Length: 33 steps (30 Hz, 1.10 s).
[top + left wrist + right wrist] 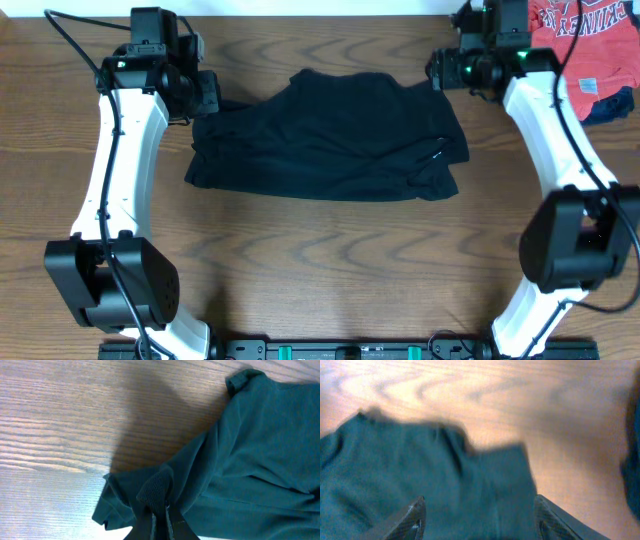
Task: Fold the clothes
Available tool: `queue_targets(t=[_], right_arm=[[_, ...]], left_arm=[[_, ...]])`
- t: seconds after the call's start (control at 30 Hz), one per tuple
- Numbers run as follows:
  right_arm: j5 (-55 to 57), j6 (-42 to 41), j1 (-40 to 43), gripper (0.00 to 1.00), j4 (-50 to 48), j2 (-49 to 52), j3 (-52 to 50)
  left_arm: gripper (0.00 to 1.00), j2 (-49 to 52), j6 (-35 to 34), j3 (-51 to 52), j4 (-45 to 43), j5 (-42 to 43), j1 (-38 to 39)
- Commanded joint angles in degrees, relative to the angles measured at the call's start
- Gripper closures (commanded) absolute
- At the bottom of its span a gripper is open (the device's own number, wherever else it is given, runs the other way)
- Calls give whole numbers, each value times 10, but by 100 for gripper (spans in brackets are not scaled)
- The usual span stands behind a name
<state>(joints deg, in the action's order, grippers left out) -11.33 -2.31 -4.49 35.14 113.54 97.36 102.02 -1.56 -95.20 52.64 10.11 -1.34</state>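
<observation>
Left gripper is clenched on a bunched fold of the black garment, at the garment's far left corner. In the left wrist view the fingers are pressed together, with cloth pulled up into a small peak between them. Right gripper is spread wide over the garment's far right corner, its two fingers well apart and dark cloth lying below and between them. That view is blurred, so I cannot tell whether the fingertips touch the fabric, but nothing is pinched.

The black garment lies crumpled on the wooden table, in the far half, between the two arms. It is spread wider than it is deep, with wrinkles running across it and an uneven near edge. A small pale mark shows near its right side in the overhead view, too small to read.

At the far right corner of the table, beyond the right arm, lies a red shirt with white lettering. A navy blue garment sits just on its near side. Both lie apart from the black garment, with the right arm standing between them and it. The left arm runs along the garment's left side, its white link beside the cloth's left edge
</observation>
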Motion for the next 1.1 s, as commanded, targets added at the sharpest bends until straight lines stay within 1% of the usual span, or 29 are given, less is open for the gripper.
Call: queue_targets(t=[0.0,0.13,0.33,0.4,0.63,0.77,1.07], right_arm=[[30,7,-12,32,-41,43,8],[38,17,-13,28,-86,89,8],[51,17,-5,26,-113,131,8],[51,14,-3,27,-123,141,8],[38,-21,-2,39,-144,183,8],[36,-35,-2,39,-153,202,8],[36,-37,-1,39,-165,214,8]], left_arm=[[94,9,-5,4,0,-3,-2],[94,9,-5,4,1,-3,-2],[94,9,-5,4,2,-3,-2],[94,9,-5,4,5,-3,-2],[94,9,-5,5,11,-3,-2],[94,9,-5,5,14,-3,-2],[94,9,-5,5,18,-3,-2]])
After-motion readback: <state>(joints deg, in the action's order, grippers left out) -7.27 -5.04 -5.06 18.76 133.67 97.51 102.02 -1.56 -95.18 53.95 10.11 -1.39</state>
